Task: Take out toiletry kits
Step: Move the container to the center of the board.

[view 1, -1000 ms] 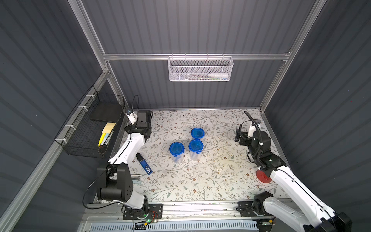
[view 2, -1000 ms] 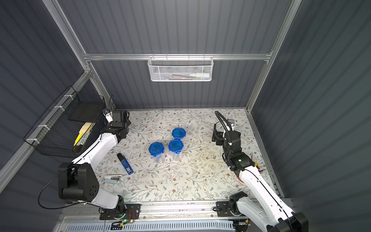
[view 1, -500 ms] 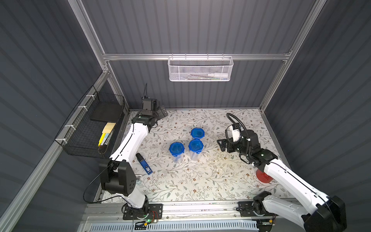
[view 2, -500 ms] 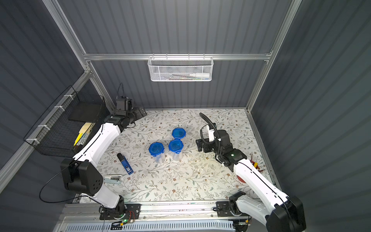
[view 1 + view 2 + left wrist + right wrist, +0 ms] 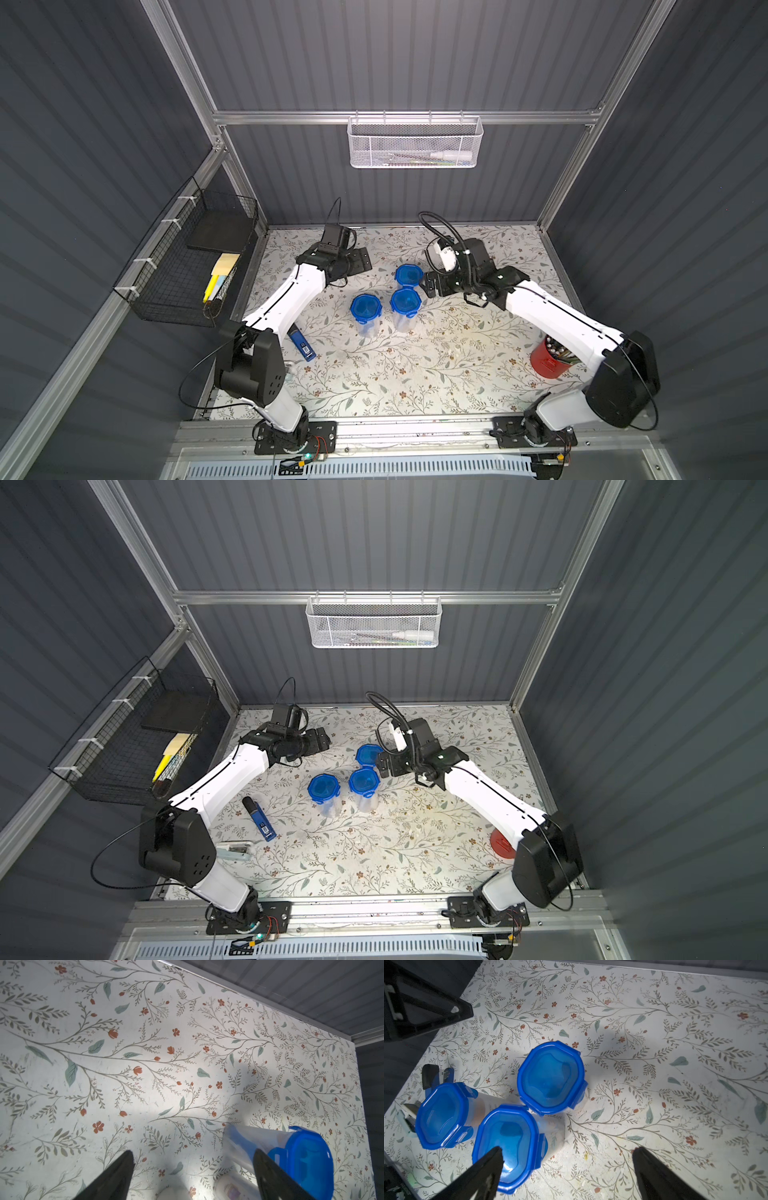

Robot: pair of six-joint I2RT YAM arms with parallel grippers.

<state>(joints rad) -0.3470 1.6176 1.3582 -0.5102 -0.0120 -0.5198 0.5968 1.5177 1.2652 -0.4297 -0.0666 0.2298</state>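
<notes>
Hovering near the lidded jars (image 5: 406, 300), right gripper (image 5: 429, 286) and left gripper (image 5: 360, 262) are both hanging spread and empty; the toiletry kits (image 5: 230, 1189) are seemingly sitting sealed inside, so unclipping a lid is coming next.

I see three clear jars with blue clip lids (image 5: 405, 302) standing close together on the floral table (image 5: 415, 374), all closed. A dark-blue gadget (image 5: 302, 343) lies flat near them; a red cup (image 5: 550, 363) (contents too small to make out) stands well apart. A white mesh basket (image 5: 374, 143) hangs on the back rail.
</notes>
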